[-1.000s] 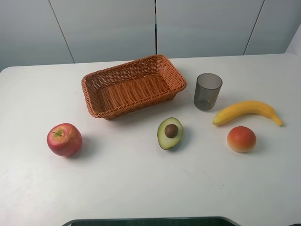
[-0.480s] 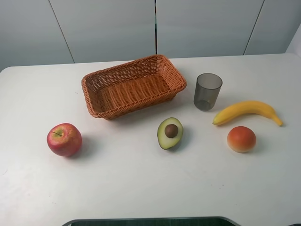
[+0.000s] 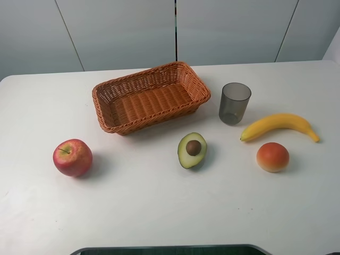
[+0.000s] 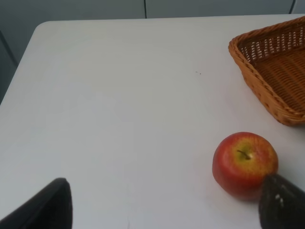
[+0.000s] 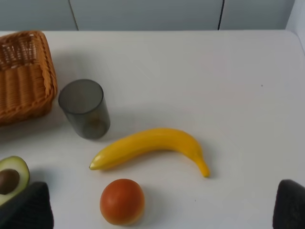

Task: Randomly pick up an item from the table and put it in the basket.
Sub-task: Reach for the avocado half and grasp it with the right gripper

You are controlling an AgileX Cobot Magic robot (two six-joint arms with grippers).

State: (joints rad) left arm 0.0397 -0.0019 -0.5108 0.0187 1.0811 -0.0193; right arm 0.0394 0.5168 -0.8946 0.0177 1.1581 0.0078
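The halved avocado [image 3: 192,150] lies cut face up on the white table [image 3: 159,207], in front of the orange-brown wicker basket [image 3: 151,96], which holds nothing. Part of the avocado shows in the right wrist view [image 5: 11,178], and a corner of the basket too [image 5: 25,76]. The basket's corner also shows in the left wrist view [image 4: 272,67]. Neither gripper shows in the exterior view. My left gripper [image 4: 167,210] is open, its dark fingertips [image 4: 45,207] wide apart above the table near the red apple. My right gripper [image 5: 162,210] is open and empty, back from the fruit.
A red apple [image 3: 72,157] sits at the left, also in the left wrist view [image 4: 244,163]. A grey translucent cup [image 3: 234,103], a banana [image 3: 279,125] and an orange-red round fruit [image 3: 272,156] lie to the right of the avocado.
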